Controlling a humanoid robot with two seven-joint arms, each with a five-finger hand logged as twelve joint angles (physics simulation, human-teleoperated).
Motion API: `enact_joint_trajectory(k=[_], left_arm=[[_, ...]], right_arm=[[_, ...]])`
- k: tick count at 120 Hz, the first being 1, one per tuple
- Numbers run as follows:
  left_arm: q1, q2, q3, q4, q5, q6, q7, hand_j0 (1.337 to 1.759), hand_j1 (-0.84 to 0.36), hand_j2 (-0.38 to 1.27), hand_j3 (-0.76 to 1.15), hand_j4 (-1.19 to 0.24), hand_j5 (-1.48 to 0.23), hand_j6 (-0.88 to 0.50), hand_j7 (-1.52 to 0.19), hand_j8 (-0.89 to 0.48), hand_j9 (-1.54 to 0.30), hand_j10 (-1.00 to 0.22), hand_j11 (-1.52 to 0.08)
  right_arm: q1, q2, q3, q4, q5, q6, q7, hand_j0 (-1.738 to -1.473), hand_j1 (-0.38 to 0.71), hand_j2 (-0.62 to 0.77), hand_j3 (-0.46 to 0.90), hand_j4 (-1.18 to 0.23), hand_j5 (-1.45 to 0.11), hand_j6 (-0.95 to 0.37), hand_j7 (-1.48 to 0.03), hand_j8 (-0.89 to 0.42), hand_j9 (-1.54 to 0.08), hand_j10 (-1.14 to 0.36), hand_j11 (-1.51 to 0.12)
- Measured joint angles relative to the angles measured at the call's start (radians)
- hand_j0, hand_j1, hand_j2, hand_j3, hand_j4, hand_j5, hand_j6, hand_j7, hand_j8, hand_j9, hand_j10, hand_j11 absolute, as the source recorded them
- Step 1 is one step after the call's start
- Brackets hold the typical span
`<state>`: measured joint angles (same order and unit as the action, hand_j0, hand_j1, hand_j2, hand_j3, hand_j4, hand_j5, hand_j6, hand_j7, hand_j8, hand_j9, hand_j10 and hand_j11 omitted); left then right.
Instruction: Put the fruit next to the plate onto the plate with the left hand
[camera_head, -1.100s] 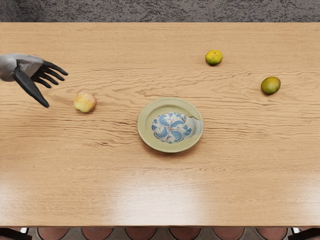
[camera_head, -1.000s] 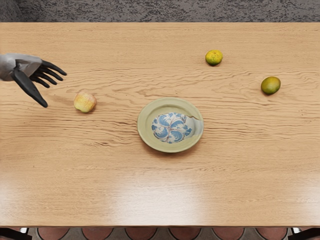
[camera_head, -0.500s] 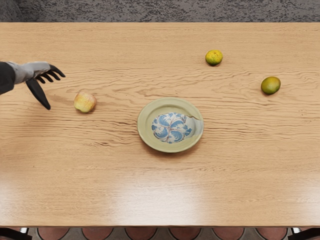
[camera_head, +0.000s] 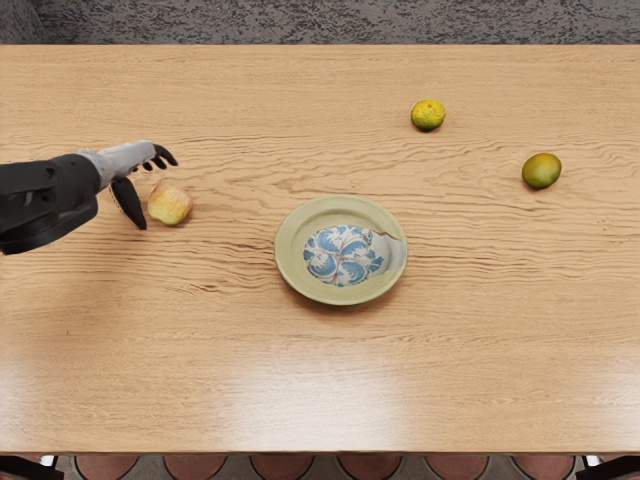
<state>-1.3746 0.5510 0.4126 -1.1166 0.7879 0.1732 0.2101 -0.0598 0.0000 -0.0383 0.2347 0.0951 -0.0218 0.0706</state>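
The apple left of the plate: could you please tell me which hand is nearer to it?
Left. The left hand is just up-left of the apple, fingers spread, not gripping; the right hand is out of view.

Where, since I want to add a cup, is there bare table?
The whole near strip below the plate is bare, as is the gap between plate and green fruit. Crowded: the left hand beside the apple; yellow fruit and green fruit at far right.

Apple (camera_head: 170, 203) left of plate (camera_head: 289, 246); citrus (camera_head: 428, 115), mango (camera_head: 541, 170) behind, right.
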Motion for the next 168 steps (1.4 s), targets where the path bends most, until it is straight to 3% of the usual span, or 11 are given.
enact_joint_trajectory(k=[30,102,119,138,168], left_arm=[[0.005,-0.087,0.027,0.037,-0.002,0.017,0.0,1.658,-0.02,0.06,0.0,-0.31,-0.4,-0.31,-0.4,-0.31,-0.4,-0.31,-0.4],[0.019,-0.088,0.055,0.052,-0.014,0.022,0.0,1.658,-0.19,0.09,0.0,-0.46,-0.58,-0.42,-0.59,-0.45,-0.59,-0.46,-0.59],[0.02,-0.088,0.057,0.052,-0.012,0.018,0.0,1.657,-0.24,0.25,0.0,-0.54,-0.69,-0.4,-0.71,-0.43,-0.73,-0.56,-0.73],[0.019,-0.088,0.059,0.051,-0.019,0.013,0.002,1.653,-0.28,0.36,0.0,-0.46,-0.85,-0.31,-0.87,-0.35,-0.88,-0.65,-0.88],[0.008,-0.095,0.058,0.043,-0.045,0.008,0.003,1.65,-0.26,0.31,0.0,-0.39,-0.95,-0.26,-0.98,-0.31,-1.0,-0.72,-1.0]], right_arm=[[0.0,0.0,0.0,0.0,0.0,0.0,0.0,-1.658,-0.31,-0.01,0.0,-0.03,-0.04,-0.03,-0.04,-0.03,-0.04,-0.03,-0.04],[0.0,0.0,0.0,0.0,0.0,0.0,0.0,-1.658,-0.31,-0.01,0.0,-0.03,-0.04,-0.03,-0.04,-0.03,-0.04,-0.03,-0.04],[0.0,0.0,0.0,0.0,0.0,0.0,0.0,-1.658,-0.31,-0.01,0.0,-0.03,-0.04,-0.03,-0.04,-0.03,-0.04,-0.03,-0.04],[0.0,0.0,0.0,0.0,0.0,0.0,0.0,-1.658,-0.31,-0.01,0.0,-0.03,-0.04,-0.03,-0.04,-0.03,-0.04,-0.03,-0.04],[0.0,0.0,0.0,0.0,0.0,0.0,0.0,-1.658,-0.31,-0.01,0.0,-0.03,-0.04,-0.03,-0.04,-0.03,-0.04,-0.03,-0.04]])
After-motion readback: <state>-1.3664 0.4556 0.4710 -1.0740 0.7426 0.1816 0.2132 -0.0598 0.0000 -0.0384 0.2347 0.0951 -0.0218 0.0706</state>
